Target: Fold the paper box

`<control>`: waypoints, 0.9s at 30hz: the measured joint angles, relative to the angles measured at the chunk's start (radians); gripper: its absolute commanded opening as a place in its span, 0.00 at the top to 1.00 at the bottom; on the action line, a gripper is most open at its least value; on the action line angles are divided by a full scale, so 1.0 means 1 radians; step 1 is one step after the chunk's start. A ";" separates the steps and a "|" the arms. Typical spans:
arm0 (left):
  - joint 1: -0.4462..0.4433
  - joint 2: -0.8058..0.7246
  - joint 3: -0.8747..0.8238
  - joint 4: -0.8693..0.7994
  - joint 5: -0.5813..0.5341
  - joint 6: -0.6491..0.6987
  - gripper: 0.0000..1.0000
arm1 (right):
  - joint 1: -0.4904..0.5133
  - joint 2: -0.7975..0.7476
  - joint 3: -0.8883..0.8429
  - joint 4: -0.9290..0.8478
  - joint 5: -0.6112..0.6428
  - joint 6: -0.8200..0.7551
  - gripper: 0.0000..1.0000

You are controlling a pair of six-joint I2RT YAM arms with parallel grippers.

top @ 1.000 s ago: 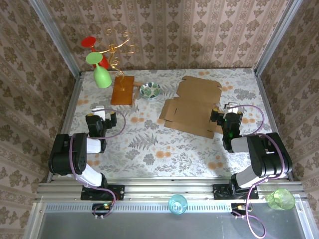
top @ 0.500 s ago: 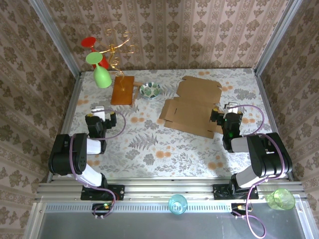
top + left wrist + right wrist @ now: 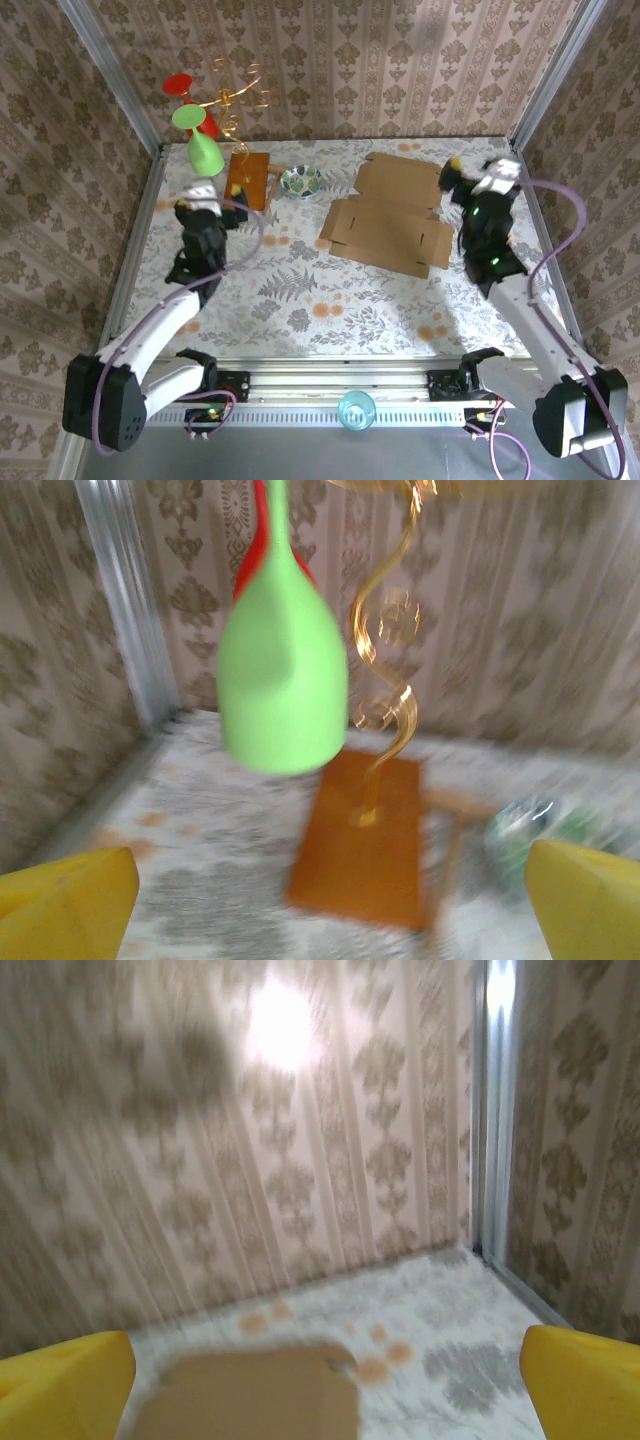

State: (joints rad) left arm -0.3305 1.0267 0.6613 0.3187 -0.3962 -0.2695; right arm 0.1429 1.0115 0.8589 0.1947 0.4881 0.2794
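Observation:
The paper box (image 3: 385,215) lies flat and unfolded on the floral table, right of centre, flaps spread. Its far flap (image 3: 250,1400) shows blurred at the bottom of the right wrist view. My right gripper (image 3: 477,168) hovers beside the box's far right corner, open, its yellow fingertips (image 3: 585,1380) wide apart with nothing between them. My left gripper (image 3: 217,190) is over the left of the table, just in front of the wooden board, also open and holding nothing, with its yellow fingertips (image 3: 60,905) at the frame's lower corners.
An orange-brown wooden board (image 3: 246,180) carries a gold spiral stand (image 3: 385,680). A green glass (image 3: 283,685) and a red one (image 3: 180,85) hang on the stand. A small patterned bowl (image 3: 301,181) sits between board and box. Walls close in on three sides.
Both arms have unfolded from their tucked pose and reached toward the far side, the left toward the board, the right along the box's right edge. Both grippers stay open.

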 measured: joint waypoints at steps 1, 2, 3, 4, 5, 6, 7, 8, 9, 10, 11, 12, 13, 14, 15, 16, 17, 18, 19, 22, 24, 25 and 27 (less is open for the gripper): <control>0.039 -0.002 0.026 -0.039 0.061 -0.096 0.02 | -0.028 0.005 0.082 -0.091 -0.005 0.079 0.00; 0.065 0.002 0.040 -0.076 0.109 -0.179 0.03 | -0.055 0.006 0.132 -0.156 -0.029 0.136 0.00; 0.078 0.024 0.059 -0.132 0.148 -0.270 0.06 | -0.082 0.006 0.160 -0.218 -0.071 0.193 0.02; 0.061 0.058 0.079 -0.189 0.180 -0.349 0.11 | -0.102 0.006 0.170 -0.274 -0.103 0.241 0.04; 0.026 0.096 0.097 -0.235 0.200 -0.408 0.15 | -0.109 0.008 0.169 -0.324 -0.131 0.281 0.08; -0.028 0.146 0.114 -0.287 0.218 -0.469 0.19 | -0.108 0.013 0.161 -0.381 -0.167 0.325 0.14; -0.088 0.185 0.126 -0.329 0.231 -0.521 0.23 | -0.105 0.024 0.144 -0.425 -0.209 0.366 0.21; -0.142 0.216 0.134 -0.360 0.244 -0.567 0.27 | -0.103 0.031 0.122 -0.453 -0.246 0.398 0.27; -0.204 0.249 0.142 -0.386 0.264 -0.629 0.32 | -0.100 0.035 0.094 -0.481 -0.288 0.428 0.30; -0.247 0.272 0.146 -0.401 0.281 -0.676 0.37 | -0.099 0.036 0.069 -0.506 -0.328 0.455 0.30; -0.291 0.299 0.148 -0.399 0.300 -0.742 0.43 | -0.099 0.036 0.047 -0.531 -0.368 0.480 0.30; -0.322 0.326 0.148 -0.391 0.315 -0.801 0.45 | -0.099 0.036 0.033 -0.555 -0.404 0.501 0.30; -0.345 0.352 0.148 -0.382 0.327 -0.848 0.45 | -0.099 0.036 0.026 -0.575 -0.434 0.518 0.30; -0.367 0.386 0.148 -0.365 0.337 -0.902 0.45 | -0.099 0.035 0.021 -0.587 -0.465 0.535 0.29; -0.387 0.424 0.149 -0.344 0.345 -0.949 0.45 | -0.099 0.032 0.018 -0.593 -0.496 0.550 0.29; -0.399 0.453 0.152 -0.331 0.349 -0.981 0.46 | -0.099 0.030 0.014 -0.594 -0.521 0.563 0.29; -0.409 0.488 0.156 -0.314 0.355 -1.015 0.46 | -0.099 0.023 0.007 -0.594 -0.551 0.579 0.29; -0.415 0.523 0.161 -0.291 0.357 -1.050 0.47 | -0.099 0.014 -0.003 -0.593 -0.576 0.592 0.29; -0.416 0.552 0.165 -0.266 0.359 -1.078 0.49 | -0.099 0.004 -0.015 -0.592 -0.600 0.606 0.29; -0.414 0.637 0.185 -0.181 0.359 -1.159 0.49 | -0.098 -0.025 -0.053 -0.592 -0.658 0.640 0.29; -0.414 0.699 0.217 -0.126 0.360 -1.206 0.49 | -0.098 -0.041 -0.076 -0.592 -0.689 0.661 0.29; -0.414 0.723 0.232 -0.103 0.360 -1.225 0.49 | -0.098 -0.046 -0.083 -0.592 -0.701 0.666 0.29; -0.414 0.761 0.256 -0.061 0.360 -1.263 0.49 | -0.098 -0.059 -0.098 -0.592 -0.723 0.678 0.29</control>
State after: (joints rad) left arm -0.7448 1.7874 0.9173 0.2577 -0.0357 -1.5330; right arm 0.0448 0.9524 0.7605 -0.3977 -0.2348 0.9577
